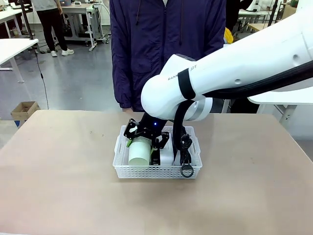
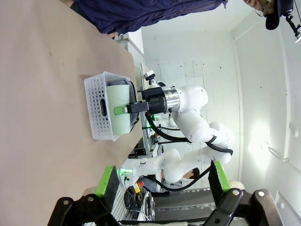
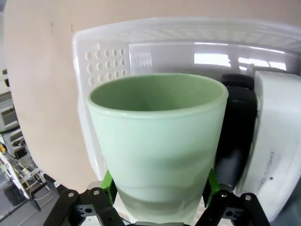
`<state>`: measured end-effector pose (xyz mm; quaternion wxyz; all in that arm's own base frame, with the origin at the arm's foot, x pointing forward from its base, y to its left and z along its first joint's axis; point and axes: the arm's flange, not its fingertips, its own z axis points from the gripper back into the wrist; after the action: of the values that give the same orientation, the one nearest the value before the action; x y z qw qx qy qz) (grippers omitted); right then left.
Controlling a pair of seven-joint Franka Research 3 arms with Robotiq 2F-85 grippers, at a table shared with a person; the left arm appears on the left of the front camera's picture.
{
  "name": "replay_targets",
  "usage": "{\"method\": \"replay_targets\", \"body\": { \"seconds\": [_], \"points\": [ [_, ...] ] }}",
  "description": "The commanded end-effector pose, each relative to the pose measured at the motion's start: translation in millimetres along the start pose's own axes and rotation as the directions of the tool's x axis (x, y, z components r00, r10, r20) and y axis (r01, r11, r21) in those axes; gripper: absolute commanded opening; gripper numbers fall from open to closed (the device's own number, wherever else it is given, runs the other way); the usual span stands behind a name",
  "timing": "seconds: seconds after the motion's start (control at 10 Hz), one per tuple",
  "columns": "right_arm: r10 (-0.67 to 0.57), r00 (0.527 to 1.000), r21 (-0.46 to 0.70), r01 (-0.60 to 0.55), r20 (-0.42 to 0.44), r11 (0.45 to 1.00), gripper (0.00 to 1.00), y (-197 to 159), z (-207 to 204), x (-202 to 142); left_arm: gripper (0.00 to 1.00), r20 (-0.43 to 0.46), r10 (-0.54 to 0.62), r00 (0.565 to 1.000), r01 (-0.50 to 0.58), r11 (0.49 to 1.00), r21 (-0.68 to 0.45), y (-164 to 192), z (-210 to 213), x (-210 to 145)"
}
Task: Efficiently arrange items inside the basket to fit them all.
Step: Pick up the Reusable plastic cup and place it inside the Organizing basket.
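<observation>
Gripping pale green cup (image 3: 157, 146), right hand (image 3: 159, 186) over basket (image 3: 108, 61).

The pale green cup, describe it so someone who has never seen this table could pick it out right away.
In the middle of the tan table sits a shallow white perforated plastic basket. At its left end, the right gripper clamps a smooth pale green cup, lying with its mouth towards the robot. Unlike the black stapler and small white box beside it, it is round and tapered.

Pale green cup (image 3: 155, 146), white basket (image 3: 113, 52).
</observation>
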<state>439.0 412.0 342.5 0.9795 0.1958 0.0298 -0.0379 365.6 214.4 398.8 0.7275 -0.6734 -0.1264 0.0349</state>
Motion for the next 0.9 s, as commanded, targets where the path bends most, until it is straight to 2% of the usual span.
{"method": "replay_targets", "body": {
  "seconds": [0.0,0.8],
  "points": [
    [-0.029,0.999,-0.052,0.028,-0.015,0.998,0.85,17,-10,12,1.0,-0.003,0.001,1.0,-0.001,1.0,0.012,-4,-1,-2],
    [-0.026,0.999,-0.087,0.023,-0.036,0.996,0.85,19,-23,16,1.0,-0.003,0.001,1.0,-0.001,1.0,0.012,-4,-1,-2]
  ]
}}
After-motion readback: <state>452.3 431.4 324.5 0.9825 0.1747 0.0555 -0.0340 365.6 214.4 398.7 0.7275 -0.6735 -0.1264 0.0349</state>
